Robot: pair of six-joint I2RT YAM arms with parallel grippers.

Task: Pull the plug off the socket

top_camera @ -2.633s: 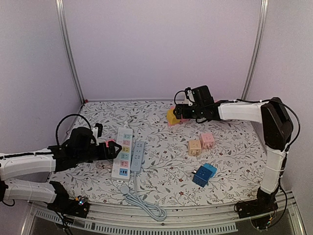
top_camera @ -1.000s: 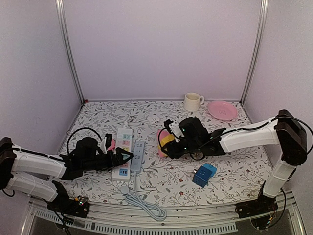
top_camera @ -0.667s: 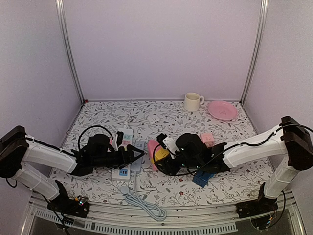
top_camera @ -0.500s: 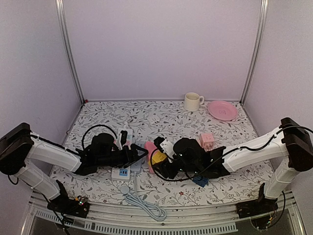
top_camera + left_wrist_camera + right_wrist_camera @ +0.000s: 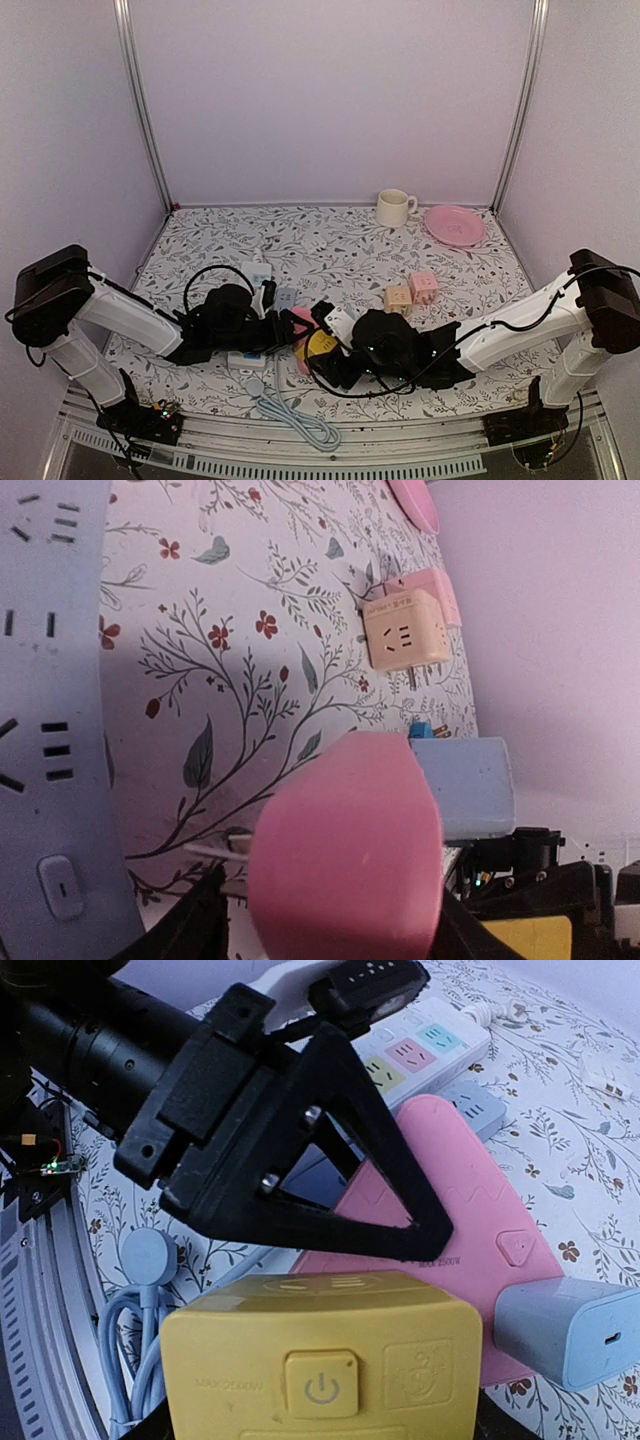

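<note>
A yellow cube [image 5: 320, 1360] with a power button is held in my right gripper [image 5: 320, 1405], which is shut on it. A flat pink block [image 5: 470, 1220] is joined to the cube; which is plug and which is socket I cannot tell. In the left wrist view the pink block [image 5: 345, 850] fills the space between the jaws of my left gripper [image 5: 335, 925]. Bare metal prongs [image 5: 215, 852] show in a slim gap at the left finger. From above, both grippers meet at the pink block [image 5: 300, 322] and yellow cube [image 5: 320, 345] near the front middle.
A light-blue charger [image 5: 565, 1330] sits against the pink block. A white power strip [image 5: 257, 275] and a grey-blue strip [image 5: 285, 297] lie just left, their cable [image 5: 295, 420] coiled in front. A peach cube [image 5: 398, 298] and pink cube [image 5: 423, 287] stand right; a mug [image 5: 395, 208] and pink plate [image 5: 455, 225] at the back.
My right arm carried the yellow cube and pink block from the back to the front middle. My left arm reached right to meet them and its jaws narrowed around the pink block.
</note>
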